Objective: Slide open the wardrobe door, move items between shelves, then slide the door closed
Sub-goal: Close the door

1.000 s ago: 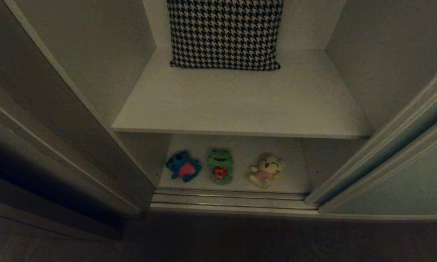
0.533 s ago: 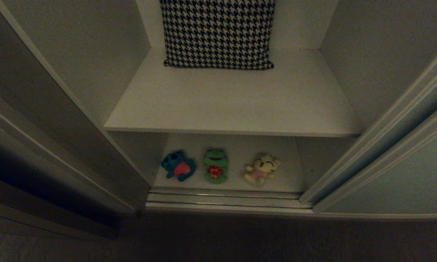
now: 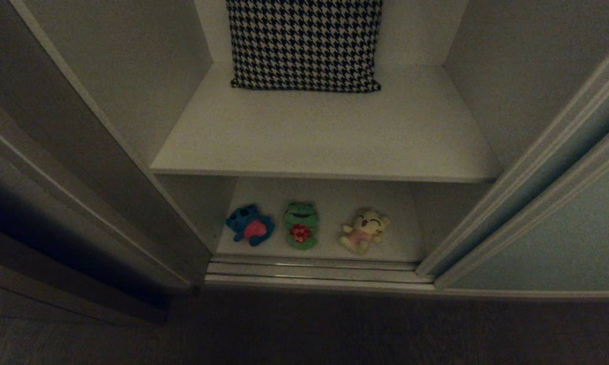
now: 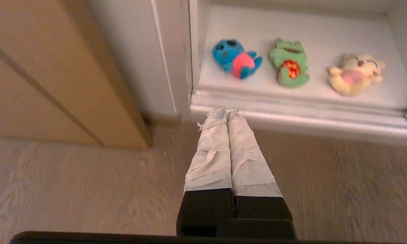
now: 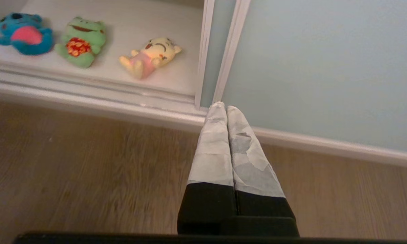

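A: What differs from a second ago?
B: Only the head view. The upper shelf (image 3: pixel 325 137), the lower shelf (image 3: pixel 330 200), the blue toy (image 3: pixel 250 224), the frog (image 3: pixel 301 231) and the yellow toy (image 3: pixel 363 229) all sit slightly higher and further left in the picture.
A: So the toys moved?
B: No, they shifted as one; the camera moved.

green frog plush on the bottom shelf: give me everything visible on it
The green frog plush is a small, soft, flat-bodied toy with two bulging eyes on top, a wide dark smiling mouth and a red flower-like patch on its belly. It lies on its back, face up, on the lower shelf, head toward the back. It is the middle of three toys, between the blue plush and the yellow plush, touching neither. No gripper is near it.
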Tool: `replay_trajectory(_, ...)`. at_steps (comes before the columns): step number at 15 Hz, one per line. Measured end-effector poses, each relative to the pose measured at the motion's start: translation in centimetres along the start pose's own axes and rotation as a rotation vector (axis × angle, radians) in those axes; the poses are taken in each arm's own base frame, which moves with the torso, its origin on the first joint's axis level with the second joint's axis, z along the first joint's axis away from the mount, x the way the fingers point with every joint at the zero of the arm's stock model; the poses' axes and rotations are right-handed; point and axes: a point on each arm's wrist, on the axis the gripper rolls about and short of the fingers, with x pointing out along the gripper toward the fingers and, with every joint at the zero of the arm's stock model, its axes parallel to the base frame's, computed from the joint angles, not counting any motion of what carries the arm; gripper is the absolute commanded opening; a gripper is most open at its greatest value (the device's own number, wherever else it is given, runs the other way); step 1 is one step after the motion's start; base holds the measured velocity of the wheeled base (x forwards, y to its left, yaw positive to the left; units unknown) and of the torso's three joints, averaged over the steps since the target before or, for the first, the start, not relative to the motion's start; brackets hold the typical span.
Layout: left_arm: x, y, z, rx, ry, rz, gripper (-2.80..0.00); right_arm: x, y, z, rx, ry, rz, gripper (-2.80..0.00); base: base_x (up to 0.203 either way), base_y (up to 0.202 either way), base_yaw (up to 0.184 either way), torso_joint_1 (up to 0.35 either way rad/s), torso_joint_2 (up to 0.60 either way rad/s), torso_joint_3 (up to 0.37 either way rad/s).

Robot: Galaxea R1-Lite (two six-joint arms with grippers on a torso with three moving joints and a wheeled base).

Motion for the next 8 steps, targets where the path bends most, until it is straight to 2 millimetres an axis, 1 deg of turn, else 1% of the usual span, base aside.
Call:
replay_trajectory(3,0.00,0.00,-0.01,0.000,0.001,0.000,-2.80,0.00,0.00,0.00,0.000,0.000,0.000,-2.80,-0.183,0.000,-0.001,0.005,0.00,0.006)
replay_trajectory(4,0.00,0.00,-0.01,0.000,0.001,0.000,-2.80,0.00,0.00,0.00,0.000,0.000,0.000,-2.80,-0.090,0.000,-0.003,-0.007,0.00,0.012)
replay_trajectory(8,0.00,0.00,0.00,0.000,0.000,0.000,-2.80,0.00,0.00,0.00,0.000,0.000,0.000,-2.80,0.000,0.000,0.000,0.000,0.00,0.000)
